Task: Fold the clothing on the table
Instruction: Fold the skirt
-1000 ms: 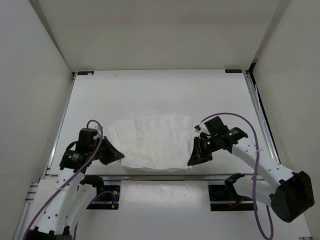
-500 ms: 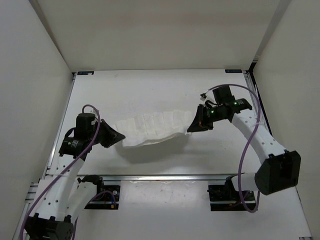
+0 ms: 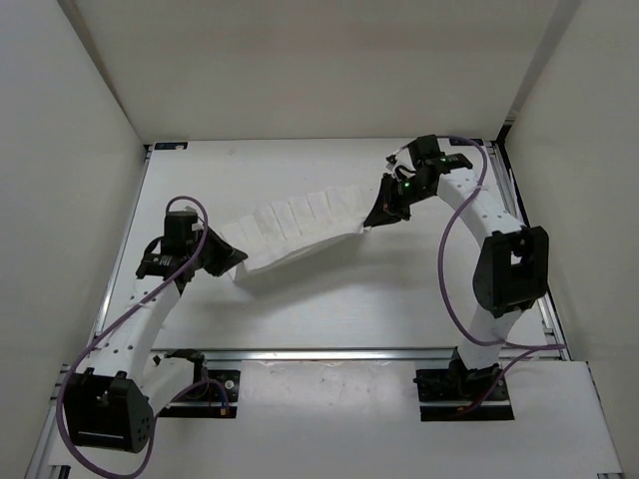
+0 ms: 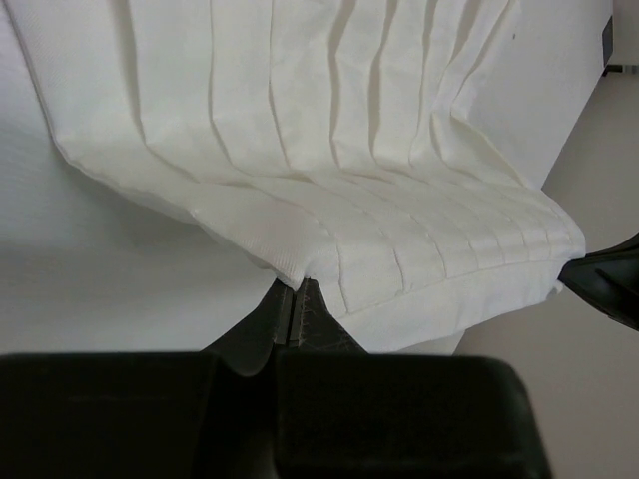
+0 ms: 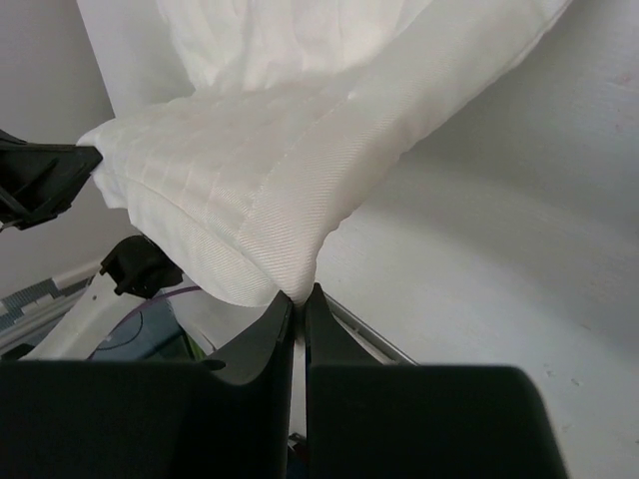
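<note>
Two black grippers, with one white garment (image 3: 300, 222) stretched between them above a white table (image 3: 300, 319).

Left gripper (image 3: 238, 259), at mid-left of the table, clamped tight on the garment's left end. Right gripper (image 3: 372, 220), farther back and to the right, clamped tight on the opposite end.

Hangs as a long narrow band, slanting from lower left to upper right in the overhead view. Sags a little along its near edge, which is raised clear of the tabletop with a soft shadow beneath (cannot tell whether the far edge touches the surface).

Faint parallel ribbed lines across the fabric, clearest from the left wrist camera, where pleat-like creases fan away from the fingers (image 4: 283, 317). Both dark fingers there pressed together on a folded corner of cloth.

From the right wrist camera: fingers likewise pinched together on a hemmed corner, with cloth spreading upward and away.

Purple cables (image 3: 449, 289) looping behind each gripper. Plain white walls (image 3: 80, 120) around the table.
</note>
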Available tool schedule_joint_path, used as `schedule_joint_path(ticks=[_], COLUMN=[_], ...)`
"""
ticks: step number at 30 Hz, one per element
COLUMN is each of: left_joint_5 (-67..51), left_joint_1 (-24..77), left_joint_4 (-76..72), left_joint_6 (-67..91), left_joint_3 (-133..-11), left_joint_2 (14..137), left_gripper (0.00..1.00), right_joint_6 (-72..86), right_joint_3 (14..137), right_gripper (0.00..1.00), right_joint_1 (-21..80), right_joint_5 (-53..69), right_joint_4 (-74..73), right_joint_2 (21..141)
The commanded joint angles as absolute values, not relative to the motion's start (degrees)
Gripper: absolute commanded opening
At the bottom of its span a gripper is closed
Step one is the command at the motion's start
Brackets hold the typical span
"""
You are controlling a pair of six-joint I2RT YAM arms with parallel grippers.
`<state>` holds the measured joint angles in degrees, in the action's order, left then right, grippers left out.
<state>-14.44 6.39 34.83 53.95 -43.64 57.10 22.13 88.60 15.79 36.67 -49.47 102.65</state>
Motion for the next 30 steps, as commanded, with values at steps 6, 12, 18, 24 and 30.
schedule_joint_path(ticks=[6,12,18,24,30], left_joint_5=[-10.98,-11.33,-17.83,-18.81,-14.42], left_joint_1=[7.63,11.61,4.58,7.47,6.33], left_joint_4=[35.68,44.89,54.23,39.66,32.09], left_joint_6=[52.56,54.40,50.98,57.92,56.78], left_joint_3=[-46.58,-48.86,-48.52,-37.37,-36.21], left_joint_2=[55.55,44.32,37.09,41.81,54.20], left_gripper=[0.00,0.00,0.00,0.00,0.00], right_joint_6=[20.47,21.88,31.19,28.13,26.81], right_joint_3=[86.78,73.66,64.07,66.79,71.27], right_gripper=[0.01,0.01,0.00,0.00,0.00], right_joint_1=[13.63,18.09,22.94,15.74,10.82], right_joint_5=[34.19,29.89,28.91,34.27,38.39], right_joint_4=[-50.10,-51.59,-50.10,-45.27,-39.64], right_joint_2=[98.02,82.74,69.35,77.24,91.74])
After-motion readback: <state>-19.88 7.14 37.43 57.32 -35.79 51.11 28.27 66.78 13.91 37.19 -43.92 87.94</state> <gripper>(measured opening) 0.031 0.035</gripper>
